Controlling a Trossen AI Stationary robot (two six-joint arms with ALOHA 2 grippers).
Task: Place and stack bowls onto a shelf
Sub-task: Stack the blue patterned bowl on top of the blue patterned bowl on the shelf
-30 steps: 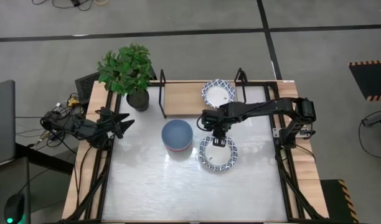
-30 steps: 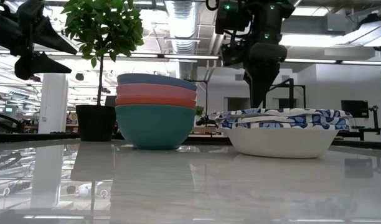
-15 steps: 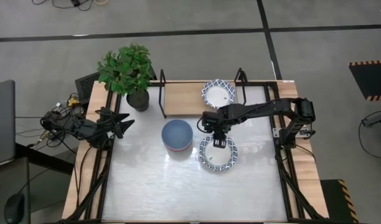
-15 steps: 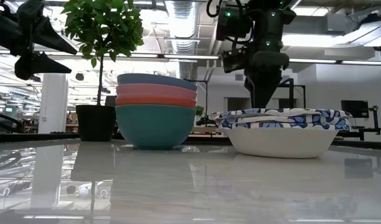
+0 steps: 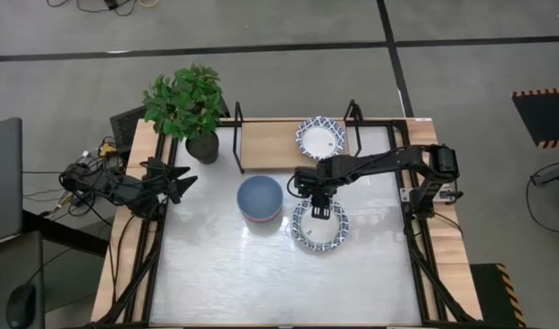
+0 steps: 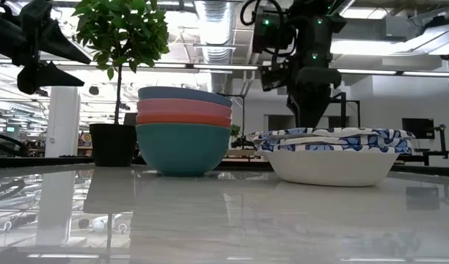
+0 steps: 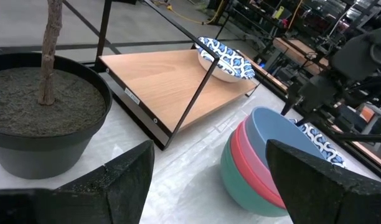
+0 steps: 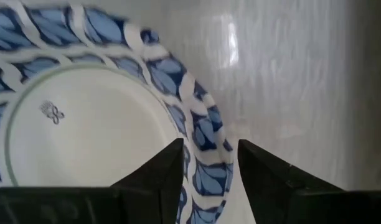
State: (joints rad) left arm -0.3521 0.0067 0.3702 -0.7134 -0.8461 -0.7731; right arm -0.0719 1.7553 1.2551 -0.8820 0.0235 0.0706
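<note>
The right gripper (image 5: 321,212) hangs over the far rim of the patterned bowls (image 5: 319,227) on the table, its fingers (image 8: 150,177) parted narrowly with the blue-leaf rim showing in the gap between them, evidently lined up to pinch that edge; nothing is gripped yet. In the low view the patterned bowls (image 6: 332,155) look like more than one nested together, which would explain a rim grip for lifting the top one alone. The shelf (image 5: 270,144) stands at the far side of the table, one patterned bowl (image 5: 320,138) already on its right end, the rest of the plank bare. A stack of plain bowls (image 5: 260,200), blue over pink over red-orange over teal, waits on the table just left of the patterned ones. The left gripper (image 5: 177,181) rests at the left edge near the potted plant (image 5: 186,108), fingers spread wide, holding nothing.
</note>
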